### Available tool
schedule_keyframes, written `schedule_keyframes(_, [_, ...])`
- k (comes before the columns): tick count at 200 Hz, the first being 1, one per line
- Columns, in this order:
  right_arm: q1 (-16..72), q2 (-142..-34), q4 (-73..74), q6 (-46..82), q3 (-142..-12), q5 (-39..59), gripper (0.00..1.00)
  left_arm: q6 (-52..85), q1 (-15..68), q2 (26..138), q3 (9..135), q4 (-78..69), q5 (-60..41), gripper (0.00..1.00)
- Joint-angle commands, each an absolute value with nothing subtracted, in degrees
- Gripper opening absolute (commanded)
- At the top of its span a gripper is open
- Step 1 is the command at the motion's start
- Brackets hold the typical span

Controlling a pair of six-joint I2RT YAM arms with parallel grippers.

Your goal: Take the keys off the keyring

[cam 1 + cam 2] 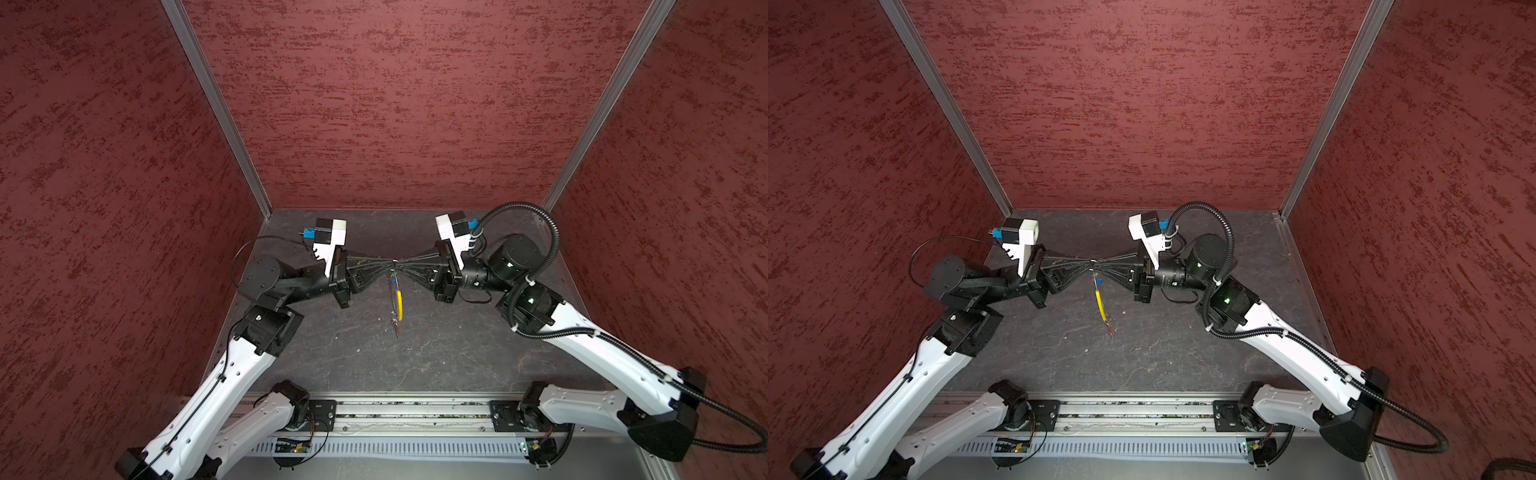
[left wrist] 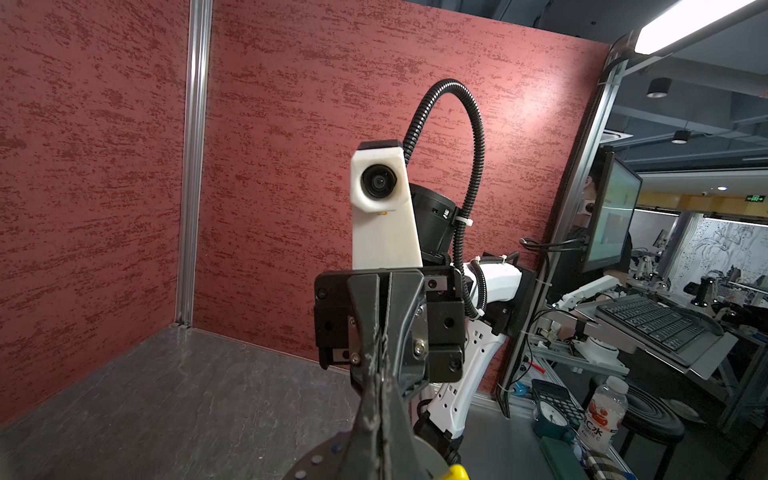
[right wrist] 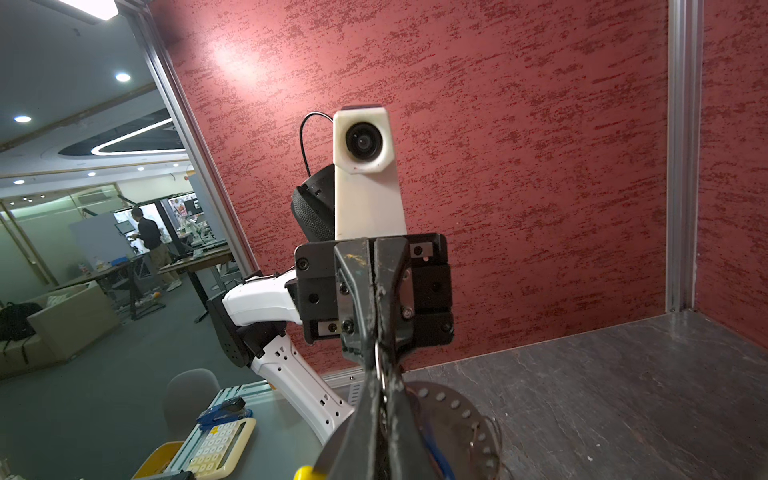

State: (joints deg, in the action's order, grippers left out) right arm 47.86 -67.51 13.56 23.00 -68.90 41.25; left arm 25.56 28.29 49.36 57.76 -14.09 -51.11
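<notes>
The keyring (image 1: 395,309) hangs in mid-air over the grey floor between both grippers, which meet tip to tip. Its yellow sleeve (image 1: 400,305) (image 1: 1100,305) runs down the loop. A blue-headed key (image 1: 392,281) (image 1: 1099,281) sits just under the grippers, and a red-headed key (image 1: 397,330) (image 1: 1111,330) dangles at the bottom. My left gripper (image 1: 390,262) (image 2: 380,374) is shut on the top of the loop. My right gripper (image 1: 402,262) (image 3: 382,374) faces it, shut on a thin silver ring (image 3: 379,361) of the keyring. The beaded loop (image 3: 453,409) and blue key (image 3: 436,461) show behind the right fingers.
Red textured walls (image 1: 395,104) close the cell on three sides. A metal rail (image 1: 407,415) with both arm bases runs along the front edge. Grey stone-patterned floor (image 1: 436,357) lies under the hanging keyring. Outside the cell are a calculator (image 3: 216,449) and a bottle (image 2: 604,411).
</notes>
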Motion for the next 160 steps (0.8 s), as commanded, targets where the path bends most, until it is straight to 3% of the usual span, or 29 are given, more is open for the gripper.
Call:
schedule_keyframes(1, [48.16, -67.68, 16.17, 23.82, -69.34, 42.14, 0.02, 26.08, 28.73, 49.48, 57.48, -15.73, -51.72, 0.0])
schedule_keyframes(49, [48.16, -65.95, 11.0, 22.28, -69.17, 40.24, 0.0, 24.83, 28.7, 49.24, 58.71, -11.42, -50.17, 0.01])
schedule_keyframes(73, [48.08, -64.2, 2.35, 18.7, -70.09, 37.68, 0.0, 23.15, 28.35, 48.56, 59.54, -7.19, -49.24, 0.45])
schedule_keyframes(82, [48.08, -63.75, -1.85, 16.9, -71.06, 36.67, 0.0, 22.66, 28.07, 48.35, 59.96, -5.48, -49.43, 0.52])
schedule_keyframes(125, [48.07, -65.88, -26.34, 6.7, -79.98, 33.5, 0.0, 18.83, 27.16, 50.38, 65.2, 7.21, -52.44, 0.55])
schedule_keyframes(160, [48.07, -68.51, -37.86, 1.45, -85.93, 31.2, 0.0, 15.58, 27.09, 52.57, 69.18, 16.55, -54.34, 0.57])
